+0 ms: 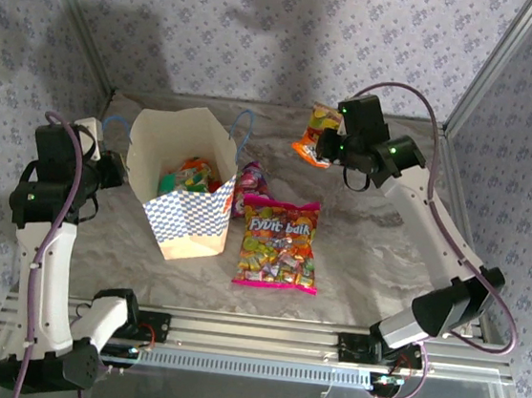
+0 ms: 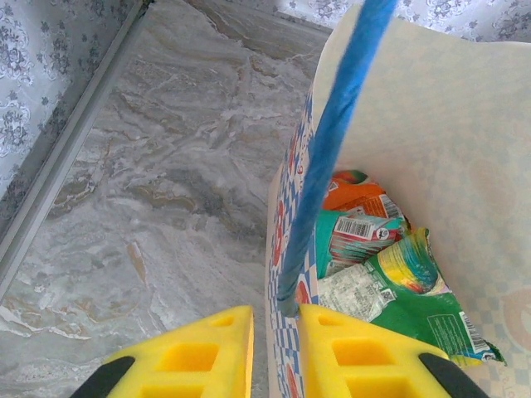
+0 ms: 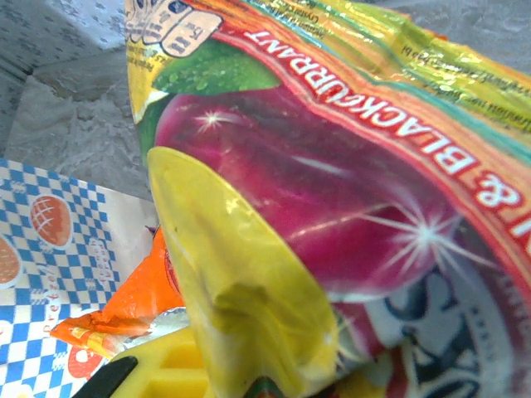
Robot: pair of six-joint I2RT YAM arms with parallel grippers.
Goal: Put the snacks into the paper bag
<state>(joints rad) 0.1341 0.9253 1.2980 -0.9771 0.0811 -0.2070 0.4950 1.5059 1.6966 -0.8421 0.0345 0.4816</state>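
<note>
On my right gripper, the fingers are mostly buried behind the orange packet; the paper bag partly hides a purple packet just right of it.

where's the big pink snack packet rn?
Top view: the big pink packet lies flat on the table near centre, just right of the paper bag, a small purple packet just beyond it.

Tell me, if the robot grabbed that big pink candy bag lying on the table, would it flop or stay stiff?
Probably floppy: the pink bag lies flat and its thin film shows wrinkles, so it would likely sag if lifted by a corner. Its glossy surface may slip in a grip. Being the largest packet on the table, it is perhaps the heaviest.
</note>
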